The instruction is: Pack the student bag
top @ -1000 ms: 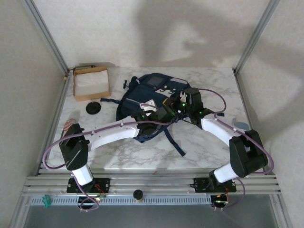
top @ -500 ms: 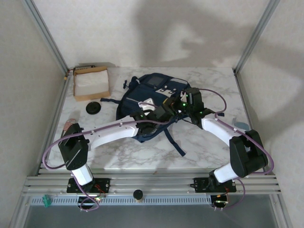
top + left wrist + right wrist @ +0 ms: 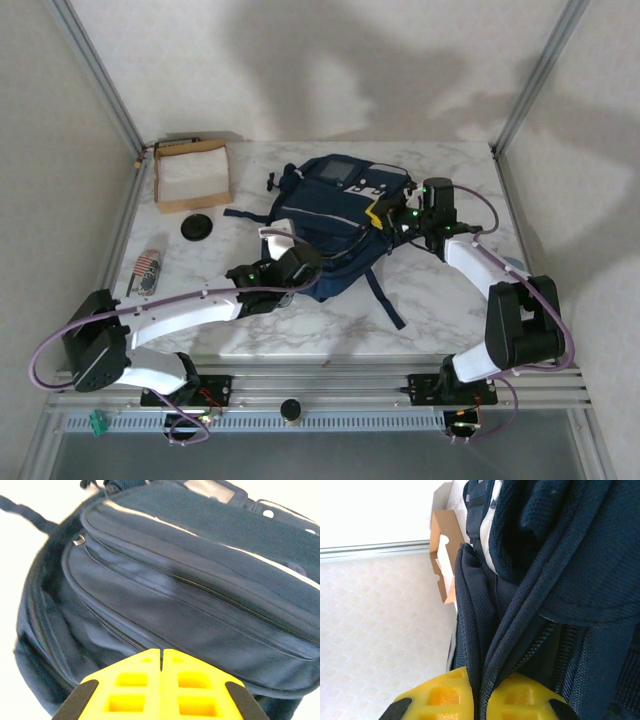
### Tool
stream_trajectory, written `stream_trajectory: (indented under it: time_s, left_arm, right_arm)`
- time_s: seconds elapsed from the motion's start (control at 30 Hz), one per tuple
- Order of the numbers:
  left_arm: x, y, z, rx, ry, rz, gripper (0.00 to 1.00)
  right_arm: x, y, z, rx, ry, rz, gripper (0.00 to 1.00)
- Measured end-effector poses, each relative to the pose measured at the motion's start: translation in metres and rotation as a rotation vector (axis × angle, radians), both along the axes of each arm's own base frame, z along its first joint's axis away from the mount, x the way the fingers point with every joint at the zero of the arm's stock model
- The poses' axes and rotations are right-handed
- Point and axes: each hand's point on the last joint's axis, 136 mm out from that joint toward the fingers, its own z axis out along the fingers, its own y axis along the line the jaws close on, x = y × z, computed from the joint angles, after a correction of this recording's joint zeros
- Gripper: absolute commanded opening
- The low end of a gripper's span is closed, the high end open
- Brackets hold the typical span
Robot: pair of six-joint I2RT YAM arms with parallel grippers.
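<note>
- The student bag (image 3: 335, 215) is lying flat in the middle of the marble table (image 3: 450, 310), its pale-patched top pointing away from the arms and its pale stripe running across the front pocket.
- The right gripper (image 3: 378, 213) is sitting at the bag's right edge. In the right wrist view its yellow fingers (image 3: 520, 697) are pinching a fold of the bag's navy mesh beside a zipper, so it is gripping the bag (image 3: 545, 555).
- The left gripper (image 3: 277, 238) is reaching in at the bag's near-left side. In the left wrist view its yellow fingers (image 3: 132, 690) are pressing flat against each other with nothing between them, pointing across the bag's zipped front (image 3: 190, 595). I cannot tell whether they are touching the fabric.
- One dark strap (image 3: 385, 298) is trailing off the bag's near edge onto the table.
- A shallow cardboard box (image 3: 190, 175) with something white inside is standing well to the bag's far left.
- A black round disc (image 3: 197, 227) is lying just left of the bag.
- A small striped object (image 3: 148, 272) is lying further left of the bag, towards the arms.
</note>
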Motion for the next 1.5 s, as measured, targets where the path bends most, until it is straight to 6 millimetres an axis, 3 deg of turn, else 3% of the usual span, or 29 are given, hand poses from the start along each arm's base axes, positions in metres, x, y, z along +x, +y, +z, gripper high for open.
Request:
stream_trajectory:
  time_s: [0.03, 0.07, 0.1, 0.23, 0.33, 0.43, 0.6, 0.7, 0.83, 1.13, 1.33, 1.5]
  left_arm:
    - [0.002, 0.003, 0.001, 0.003, -0.018, -0.008, 0.00]
    - [0.003, 0.005, 0.001, 0.009, -0.034, -0.019, 0.00]
    - [0.004, 0.005, 0.001, 0.015, -0.047, -0.030, 0.00]
    - [0.008, 0.000, 0.008, 0.028, -0.087, -0.069, 0.00]
    - [0.009, -0.005, 0.012, 0.026, -0.105, -0.090, 0.00]
    - [0.010, -0.008, 0.010, 0.037, -0.108, -0.100, 0.00]
    - [0.008, -0.012, 0.005, 0.052, -0.102, -0.113, 0.00]
    - [0.008, -0.012, 0.005, 0.052, -0.103, -0.114, 0.00]
    - [0.008, -0.012, 0.006, 0.050, -0.104, -0.114, 0.00]
    - [0.009, -0.007, 0.006, 0.064, -0.113, -0.087, 0.00]
    - [0.004, -0.004, 0.006, 0.042, -0.118, -0.068, 0.00]
    - [-0.005, 0.000, 0.013, -0.035, -0.135, -0.073, 0.00]
  right_arm:
    - [0.000, -0.001, 0.000, 0.003, 0.002, 0.007, 0.03]
    - [0.001, -0.001, 0.000, 0.000, 0.002, 0.015, 0.19]
    - [0.002, 0.000, 0.000, -0.006, 0.002, 0.025, 0.28]
    - [0.006, 0.001, 0.008, -0.045, -0.054, 0.042, 0.53]
    - [-0.002, 0.001, 0.004, -0.073, -0.069, 0.043, 0.61]
    - [-0.023, 0.008, -0.009, -0.091, -0.056, 0.057, 0.66]
    - [-0.059, 0.035, -0.025, -0.098, -0.008, 0.111, 0.69]
    - [-0.071, 0.058, -0.016, -0.093, -0.027, 0.125, 0.65]
    - [-0.077, 0.081, -0.007, -0.062, -0.048, 0.106, 0.45]
    - [-0.072, 0.088, -0.006, -0.081, -0.067, 0.032, 0.00]
    - [-0.071, 0.076, -0.006, -0.091, -0.070, 0.061, 0.00]
    - [-0.071, 0.052, 0.005, -0.042, -0.084, 0.141, 0.00]
